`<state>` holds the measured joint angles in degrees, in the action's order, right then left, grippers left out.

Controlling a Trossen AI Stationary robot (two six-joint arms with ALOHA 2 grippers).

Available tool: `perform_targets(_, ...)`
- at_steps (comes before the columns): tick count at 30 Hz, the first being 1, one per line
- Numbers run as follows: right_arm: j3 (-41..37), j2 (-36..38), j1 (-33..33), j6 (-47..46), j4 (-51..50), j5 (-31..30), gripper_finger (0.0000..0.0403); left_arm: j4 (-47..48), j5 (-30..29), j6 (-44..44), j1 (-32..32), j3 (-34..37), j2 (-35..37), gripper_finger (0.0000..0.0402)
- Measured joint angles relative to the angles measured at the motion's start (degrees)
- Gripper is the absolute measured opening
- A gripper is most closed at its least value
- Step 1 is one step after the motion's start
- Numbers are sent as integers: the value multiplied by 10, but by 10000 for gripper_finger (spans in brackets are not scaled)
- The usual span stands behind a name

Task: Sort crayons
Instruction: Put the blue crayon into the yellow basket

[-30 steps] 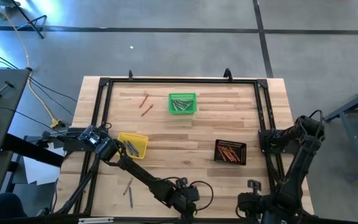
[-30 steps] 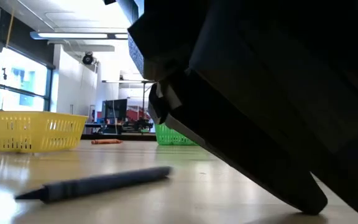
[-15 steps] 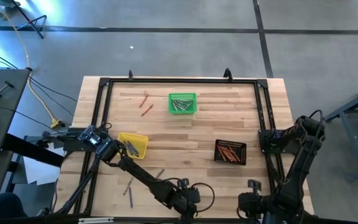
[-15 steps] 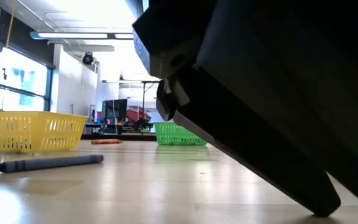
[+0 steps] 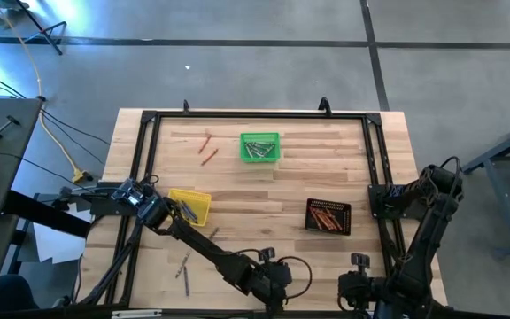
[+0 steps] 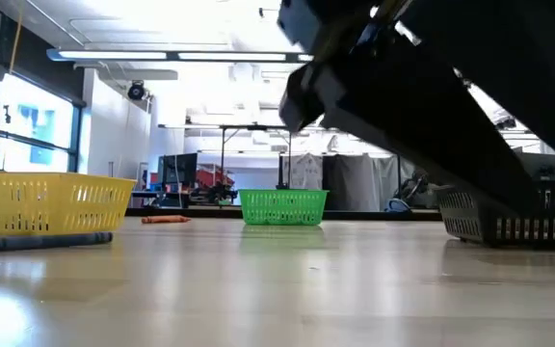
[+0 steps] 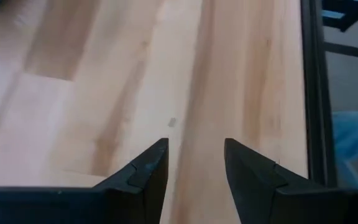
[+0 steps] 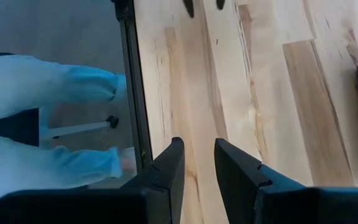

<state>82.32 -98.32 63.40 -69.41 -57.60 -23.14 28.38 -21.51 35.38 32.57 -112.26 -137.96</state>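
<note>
A pale wooden table (image 5: 264, 190) of butcher-block planks stands on a grey floor (image 5: 237, 71) crossed by dark seams, a black metal frame (image 5: 255, 114) running along its edges. Three small mesh baskets sit apart on the wood: a green basket (image 5: 260, 147) near the far edge, a yellow basket (image 5: 189, 206) toward the left side, and a black basket (image 5: 328, 216) toward the right. From table height, the yellow basket (image 6: 41, 202) fills the left foreground, the green one (image 6: 283, 206) stands farther back at centre and the black one (image 6: 509, 217) at right, with a bright workshop room behind. A yellow cable (image 5: 51, 128) trails across the floor at left.
</note>
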Motion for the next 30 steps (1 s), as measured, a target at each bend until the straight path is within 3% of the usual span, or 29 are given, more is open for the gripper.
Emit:
perform_targets(4,0,0,0,-13,0,0,83,84,-5,13,-5,-39,2,145)
perform_targets(11,0,0,2,-11,0,-4,83,401,-46,124,5,-114,1,145)
perform_targets(17,0,0,1,-11,0,-7,83,601,1,246,28,-146,2,145)
perform_targets(30,0,0,27,-13,0,-7,83,616,194,402,121,-141,2,145)
